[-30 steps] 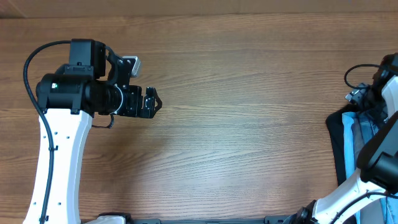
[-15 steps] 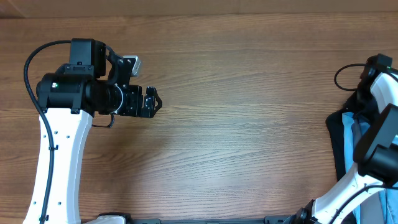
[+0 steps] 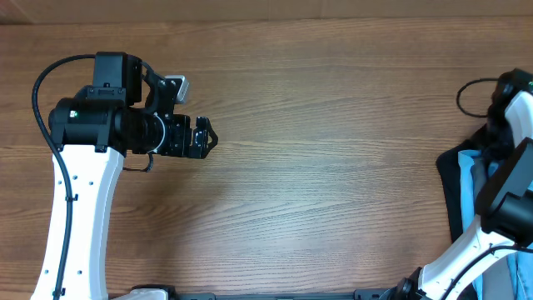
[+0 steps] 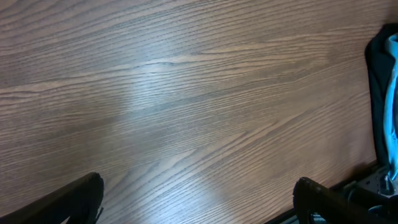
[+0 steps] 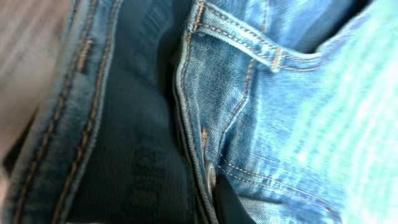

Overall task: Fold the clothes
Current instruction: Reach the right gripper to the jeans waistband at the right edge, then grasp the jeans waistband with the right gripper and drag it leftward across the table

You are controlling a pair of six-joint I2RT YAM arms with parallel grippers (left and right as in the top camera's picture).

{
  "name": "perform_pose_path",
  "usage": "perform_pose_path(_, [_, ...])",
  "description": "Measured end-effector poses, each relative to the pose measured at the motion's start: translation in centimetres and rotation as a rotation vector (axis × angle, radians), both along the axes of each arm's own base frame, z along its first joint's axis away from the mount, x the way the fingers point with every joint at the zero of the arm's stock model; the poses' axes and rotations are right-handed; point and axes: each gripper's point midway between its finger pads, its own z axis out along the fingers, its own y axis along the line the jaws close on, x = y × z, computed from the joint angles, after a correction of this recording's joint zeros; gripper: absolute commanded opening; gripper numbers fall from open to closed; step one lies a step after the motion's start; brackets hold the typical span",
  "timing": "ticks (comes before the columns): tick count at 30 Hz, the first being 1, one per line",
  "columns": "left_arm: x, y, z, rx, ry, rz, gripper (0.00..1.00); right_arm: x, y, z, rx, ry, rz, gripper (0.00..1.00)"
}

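Jeans (image 5: 267, 112) fill right-wrist view, rivet (image 5: 211, 174) at 6 o'clock | right claw (image 5: 225, 200): dark sliver on denim, grip cannot be told | clothes pile, black garment (image 3: 447, 187), at table's (image 3: 333, 167) 3 o'clock edge | left claw (image 3: 206, 136) at 9 o'clock, fingers spread, empty

A wooden table (image 3: 333, 125) with brown grain running left to right fills the overhead view, and most of its surface is bare board. At its right edge lies a heap of clothing: a black garment (image 3: 448, 196) forms the heap's left border on the wood, with a pale cyan garment (image 3: 464, 183) lying on it just to the right. The left wrist view shows the same black garment (image 4: 375, 93) and cyan cloth (image 4: 390, 93) at the table's (image 4: 186, 93) edge. Light blue denim jeans (image 5: 261, 124) fill the right wrist view.
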Motion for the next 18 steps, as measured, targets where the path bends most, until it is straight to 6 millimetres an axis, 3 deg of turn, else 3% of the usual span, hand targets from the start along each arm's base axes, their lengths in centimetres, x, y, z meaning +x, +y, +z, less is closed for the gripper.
perform_pose_path(3, [-0.1,-0.3,0.1,-0.016,0.003,-0.006,1.0,0.3,-0.3,3.0,-0.011,-0.044,-0.008,0.04])
perform_pose_path(6, [-0.2,-0.6,0.2,-0.035,0.004,-0.013,1.0,0.6,-0.9,7.6,-0.054,-0.124,-0.011,0.04])
perform_pose_path(12, [-0.8,-1.1,0.3,-0.067,0.029,-0.024,1.0,2.2,0.0,20.1,-0.123,-0.428,0.062,0.04])
perform_pose_path(16, [-1.7,-2.4,1.0,-0.148,0.05,-0.075,1.0,4.1,3.8,32.0,-0.168,-0.783,0.212,0.04])
perform_pose_path(18, [-2.1,-2.9,1.7,-0.179,0.049,-0.095,1.0,4.5,7.2,37.8,-0.173,-0.959,0.318,0.04])
